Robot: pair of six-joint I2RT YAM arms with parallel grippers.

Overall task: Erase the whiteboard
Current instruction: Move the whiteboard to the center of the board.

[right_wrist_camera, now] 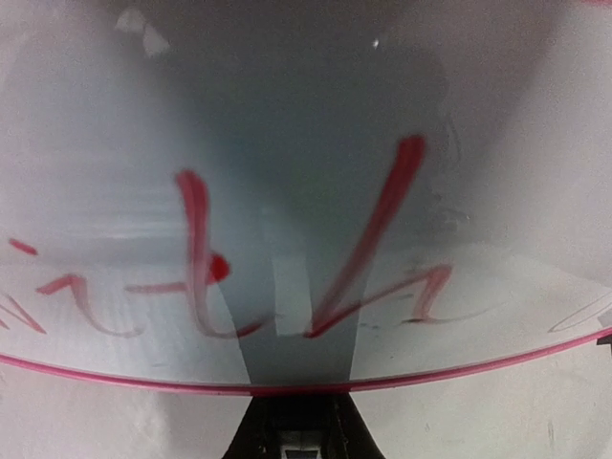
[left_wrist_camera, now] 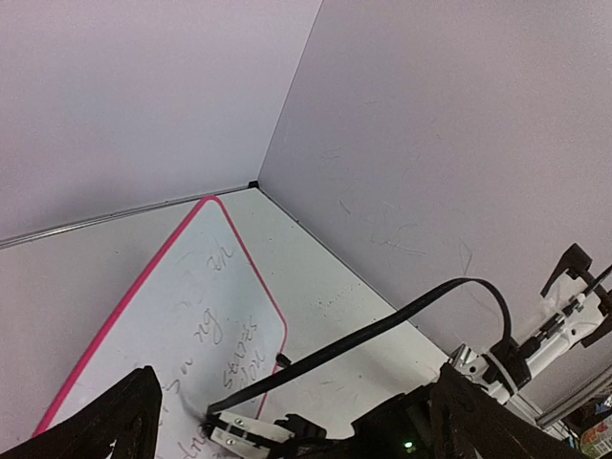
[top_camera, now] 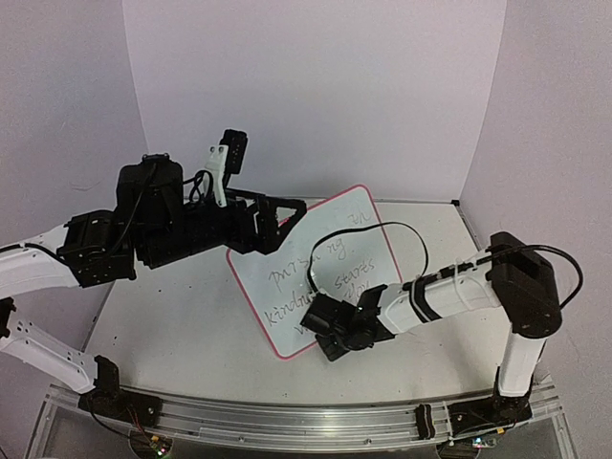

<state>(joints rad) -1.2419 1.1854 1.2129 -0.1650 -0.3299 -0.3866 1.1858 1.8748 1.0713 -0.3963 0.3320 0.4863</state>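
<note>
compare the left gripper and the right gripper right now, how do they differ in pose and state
The left gripper is open and raised over the far edge of the whiteboard; the right gripper is shut and low at the board's near edge. The left touches nothing; the right sits against the writing. Both are black.

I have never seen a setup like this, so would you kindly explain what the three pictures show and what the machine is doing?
These are two robot arms bolted at a table's near edge. The overhead picture looks down from behind them. A flat white whiteboard with a thin pink-red frame lies on the white table, with handwriting on it. The left gripper is raised with its jaws open, holding nothing. The right gripper is shut at the board's near edge; whether it pinches anything is unclear. The other two pictures come from cameras on each wrist: the left one looks across the board towards the corner, the right one sits very close to the writing.
</note>
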